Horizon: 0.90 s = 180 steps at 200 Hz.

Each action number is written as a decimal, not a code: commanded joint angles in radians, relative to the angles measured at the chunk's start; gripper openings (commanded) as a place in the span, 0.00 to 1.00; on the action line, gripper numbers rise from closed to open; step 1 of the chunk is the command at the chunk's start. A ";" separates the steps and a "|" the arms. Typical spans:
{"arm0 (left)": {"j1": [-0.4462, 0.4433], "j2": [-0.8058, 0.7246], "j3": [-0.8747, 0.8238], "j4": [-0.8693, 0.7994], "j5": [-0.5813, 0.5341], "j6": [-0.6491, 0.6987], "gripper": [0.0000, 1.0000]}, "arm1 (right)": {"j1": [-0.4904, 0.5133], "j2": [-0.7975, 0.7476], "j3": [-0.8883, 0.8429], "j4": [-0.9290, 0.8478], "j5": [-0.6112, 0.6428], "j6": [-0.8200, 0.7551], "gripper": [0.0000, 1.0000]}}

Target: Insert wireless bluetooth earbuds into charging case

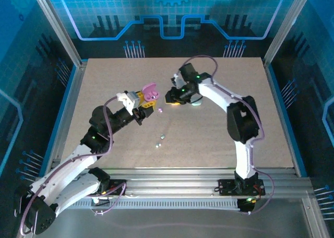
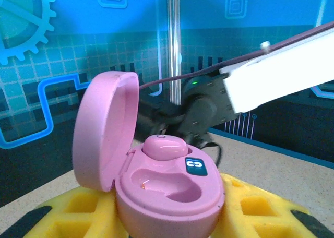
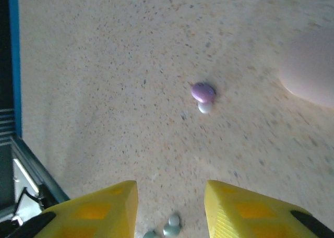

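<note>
From above: left gripper (image 1: pixel 147 99) lifted off the tabletop (image 1: pixel 104 81), jaws clamped on a pink charging case (image 1: pixel 150 91) with its lid swung open. Just to the right of that case, near but apart, the right gripper (image 1: pixel 176 99), with a pale mint rounded thing (image 1: pixel 195 100) on its far side. On the base side of the case and slightly right, close by, a purple earbud (image 1: pixel 160 110) lying loose. Farther from the case in the same direction, two mint earbuds (image 1: pixel 163 136) close together.

From the left wrist: pink charging case (image 2: pixel 172 196) wedged in the left gripper (image 2: pixel 167 217) between yellow fingers (image 2: pixel 78 217), lid standing up on the left. Seated in the far pocket of the case, one pink earbud (image 2: pixel 164 146); near pocket bare. Beyond the case, the right arm (image 2: pixel 276 76).

From the right wrist: right gripper (image 3: pixel 171 191) with jaws apart and nothing between them but tabletop (image 3: pixel 104 92). Ahead, the purple earbud (image 3: pixel 202 92) with a small whitish piece (image 3: pixel 205 107) touching it. At the lower edge, the mint earbuds (image 3: pixel 171 228). At the right edge, a pale blur (image 3: pixel 313 66), too soft to name.
</note>
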<state>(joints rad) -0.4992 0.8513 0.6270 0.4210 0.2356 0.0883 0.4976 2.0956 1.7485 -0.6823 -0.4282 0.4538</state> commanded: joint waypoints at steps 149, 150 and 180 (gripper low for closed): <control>0.007 -0.017 0.067 -0.040 0.036 0.021 0.35 | 0.095 0.486 0.588 -0.314 0.124 -0.293 0.43; 0.008 -0.017 0.067 -0.040 0.037 0.021 0.35 | 0.096 0.487 0.589 -0.314 0.125 -0.293 0.43; 0.008 -0.011 0.066 -0.039 0.041 0.018 0.35 | 0.098 0.511 0.610 -0.349 0.094 -0.331 0.43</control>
<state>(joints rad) -0.4992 0.8371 0.6659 0.3672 0.2535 0.1043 0.5777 2.5736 2.3184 -0.9745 -0.2951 0.1761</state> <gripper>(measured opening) 0.373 0.432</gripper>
